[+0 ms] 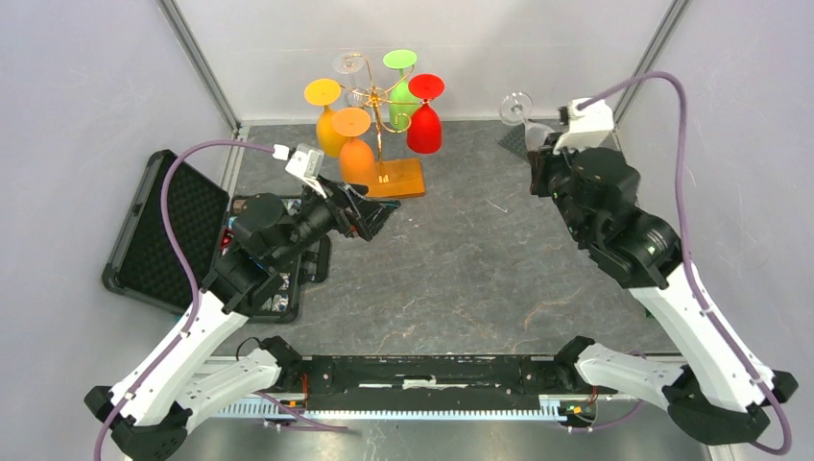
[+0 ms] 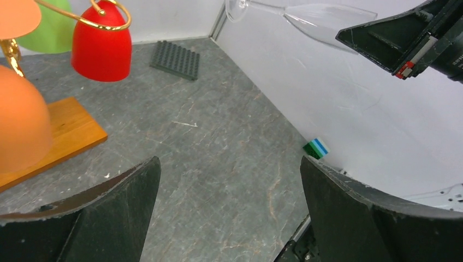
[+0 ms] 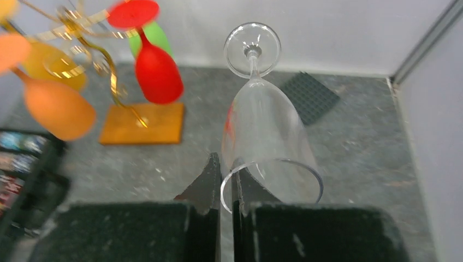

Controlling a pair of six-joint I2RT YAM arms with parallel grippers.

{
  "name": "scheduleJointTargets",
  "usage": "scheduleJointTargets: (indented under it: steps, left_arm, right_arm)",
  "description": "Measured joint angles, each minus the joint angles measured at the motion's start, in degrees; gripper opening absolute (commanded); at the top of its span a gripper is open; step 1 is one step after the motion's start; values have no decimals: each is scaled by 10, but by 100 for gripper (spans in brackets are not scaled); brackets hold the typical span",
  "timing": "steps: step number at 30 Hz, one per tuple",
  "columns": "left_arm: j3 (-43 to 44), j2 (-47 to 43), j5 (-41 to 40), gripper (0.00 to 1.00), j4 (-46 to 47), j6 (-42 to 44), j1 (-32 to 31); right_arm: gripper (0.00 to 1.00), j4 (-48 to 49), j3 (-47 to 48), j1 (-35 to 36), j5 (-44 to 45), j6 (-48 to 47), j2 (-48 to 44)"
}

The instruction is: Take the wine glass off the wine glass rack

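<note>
Right pincer [image 3: 226,170] is clamped on the rim of the clear glass [image 3: 262,125], one finger inside the bowl and one outside. The stem and foot point away from it, above the desk [image 3: 360,147]. The glass is off the rack [image 3: 144,124], which stands well to the pincer's left. I judge the set-down is what's left: I'd lower slowly, tilt gently, and not squeeze harder on that thin rim. Left pincer [image 2: 229,164] hangs apart, holding nothing.

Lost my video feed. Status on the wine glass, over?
Right gripper shut on clear wine glass rim; glass off the rack, airborne. Left gripper open, empty, near rack base. Studded plate on table beyond.
</note>
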Motion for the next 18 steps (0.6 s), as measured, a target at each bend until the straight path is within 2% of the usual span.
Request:
scheduleJointTargets:
  steps: [5,8,13,18]
  left_arm:
    - [9,14,-9,100,-30,21,0]
    - [16,21,-13,100,-47,30,0]
    - [19,23,-22,100,-69,42,0]
    - [21,25,-22,100,-86,52,0]
  right_arm:
    - [0,-106,47,-9,-1,-56,61]
    - [0,-146,71,-45,-35,-82,104]
    - [0,-171,80,-172,-145,-123,174]
    - [0,-223,112,-273,-219,-163,267]
